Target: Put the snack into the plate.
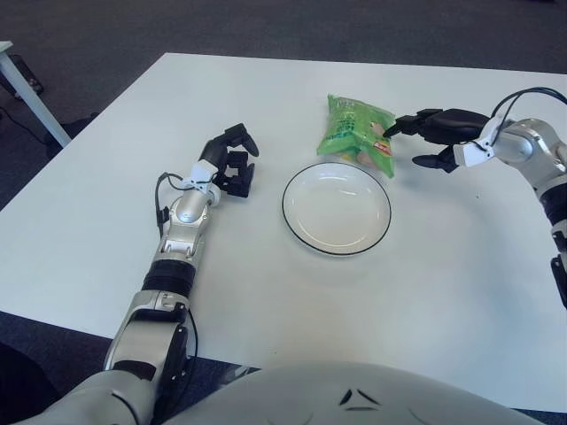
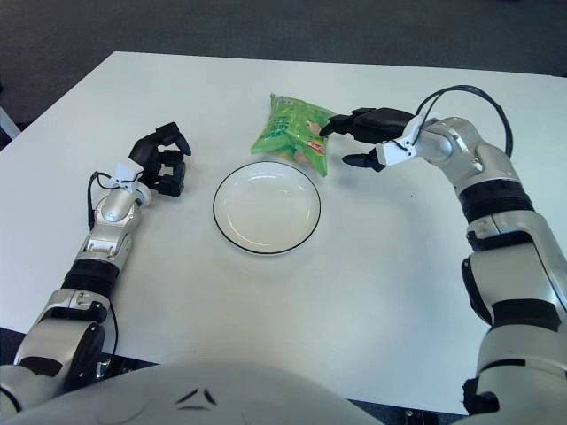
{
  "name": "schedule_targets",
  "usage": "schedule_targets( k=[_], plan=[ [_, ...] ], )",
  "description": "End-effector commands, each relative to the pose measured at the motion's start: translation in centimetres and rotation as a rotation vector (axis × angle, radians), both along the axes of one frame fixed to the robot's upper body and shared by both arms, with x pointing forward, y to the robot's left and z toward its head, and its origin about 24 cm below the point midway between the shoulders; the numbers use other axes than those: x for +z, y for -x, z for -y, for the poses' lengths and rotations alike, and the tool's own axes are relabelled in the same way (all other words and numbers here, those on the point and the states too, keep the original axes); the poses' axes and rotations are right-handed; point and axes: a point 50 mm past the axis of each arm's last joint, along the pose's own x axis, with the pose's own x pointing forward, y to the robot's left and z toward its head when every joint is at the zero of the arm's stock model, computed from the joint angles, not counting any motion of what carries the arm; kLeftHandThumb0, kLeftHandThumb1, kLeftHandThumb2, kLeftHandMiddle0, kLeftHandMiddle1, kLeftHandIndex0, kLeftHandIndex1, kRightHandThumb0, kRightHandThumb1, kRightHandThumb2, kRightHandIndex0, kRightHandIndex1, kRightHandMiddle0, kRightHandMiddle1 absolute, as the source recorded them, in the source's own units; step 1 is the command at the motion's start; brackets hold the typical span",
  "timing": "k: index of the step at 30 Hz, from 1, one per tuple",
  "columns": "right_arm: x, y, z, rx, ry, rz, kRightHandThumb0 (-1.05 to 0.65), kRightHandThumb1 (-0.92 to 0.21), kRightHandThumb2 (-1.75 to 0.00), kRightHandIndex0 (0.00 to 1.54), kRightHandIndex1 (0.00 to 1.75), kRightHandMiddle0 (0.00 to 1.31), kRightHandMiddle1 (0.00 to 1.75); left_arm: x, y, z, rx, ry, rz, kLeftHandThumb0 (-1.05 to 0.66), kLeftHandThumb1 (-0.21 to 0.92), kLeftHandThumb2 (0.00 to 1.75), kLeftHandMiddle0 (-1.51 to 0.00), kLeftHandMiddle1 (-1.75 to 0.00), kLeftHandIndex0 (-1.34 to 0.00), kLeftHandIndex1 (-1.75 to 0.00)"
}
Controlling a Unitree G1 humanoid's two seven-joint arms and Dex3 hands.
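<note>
The right hand [image 2: 359,142], fingers apart, reaches the snack [image 2: 295,131] behind the plate [image 2: 267,208] toward the table's far edge, ready to grasp it; the left hand [image 1: 232,161] sits curled and empty left of the plate.

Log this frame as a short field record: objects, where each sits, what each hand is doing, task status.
surface: white table
snack: green snack bag, lying on the table just behind the plate's far rim, on its right side
plate: white plate with dark rim, nothing in it, centre of table
right hand: right hand, fingers spread, fingertips at the bag's right edge, no grasp visible
left hand: left hand, fingers curled, holding nothing, left of the plate
task status: snack not yet in the plate
</note>
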Motion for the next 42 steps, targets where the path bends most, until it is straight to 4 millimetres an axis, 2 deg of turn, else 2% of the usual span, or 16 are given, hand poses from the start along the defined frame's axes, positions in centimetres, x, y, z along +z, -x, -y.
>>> schedule_targets(
  k=[1, 5, 7, 9, 14, 22, 31, 38, 42],
  plan=[
    [1.3, 0.7, 0.5, -0.003, 0.014, 0.019, -0.91, -0.92, -1.04, 0.11, 0.33, 0.00, 0.54, -8.1, 4.6, 0.9, 0.036, 0.090, -0.309, -0.53, 0.19, 1.47, -1.28, -1.75, -0.72, -1.75],
    [2.1, 0.5, 0.3, -0.013, 0.023, 0.030, -0.89, -0.92, -1.02, 0.11, 0.33, 0.00, 0.53, -8.2, 4.5, 0.9, 0.033, 0.085, -0.314, -0.53, 0.19, 1.47, -1.28, -1.75, -0.72, -1.75],
    [3.4, -0.5, -0.6, -0.014, 0.017, 0.060, -0.89, -0.92, -1.01, 0.10, 0.33, 0.00, 0.54, -8.2, 4.6, 0.9, 0.031, 0.080, -0.311, -0.53, 0.19, 1.47, -1.28, -1.75, -0.72, -1.75],
    [3.9, -1.1, -1.1, -0.025, -0.002, 0.099, -0.89, -0.92, -1.00, 0.10, 0.33, 0.00, 0.57, -8.3, 4.6, 0.9, 0.031, 0.076, -0.308, -0.53, 0.19, 1.47, -1.28, -1.75, -0.72, -1.75],
    [3.9, -2.1, -1.6, -0.056, -0.039, 0.168, -0.84, -0.92, -0.93, 0.11, 0.34, 0.00, 0.71, -8.3, 4.6, 1.0, 0.030, 0.078, -0.303, -0.53, 0.19, 1.47, -1.28, -1.75, -0.72, -1.75],
    [4.0, -3.7, -2.5, -0.070, -0.074, 0.285, -0.76, -0.92, -0.86, 0.15, 0.37, 0.00, 0.83, -8.2, 4.7, 1.2, 0.035, 0.082, -0.290, -0.54, 0.17, 1.50, -1.27, -1.75, -0.74, -1.75],
    [4.7, -4.7, -3.2, -0.084, -0.091, 0.379, -0.74, -0.92, -0.84, 0.20, 0.43, 0.00, 0.88, -8.2, 4.8, 1.3, 0.037, 0.090, -0.289, -0.54, 0.16, 1.50, -1.27, -1.75, -0.74, -1.75],
    [5.0, -5.1, -3.6, -0.089, -0.108, 0.423, -0.77, -0.92, -0.84, 0.18, 0.54, 0.00, 0.88, -8.2, 4.8, 1.4, 0.055, 0.063, -0.283, -0.54, 0.16, 1.50, -1.27, -1.75, -0.74, -1.75],
    [5.1, -5.4, -4.6, -0.077, -0.117, 0.435, -0.78, -0.92, -0.84, 0.16, 0.58, 0.00, 0.88, -8.2, 4.8, 1.4, 0.060, 0.047, -0.279, -0.54, 0.16, 1.51, -1.27, -1.75, -0.74, -1.75]
  ],
)
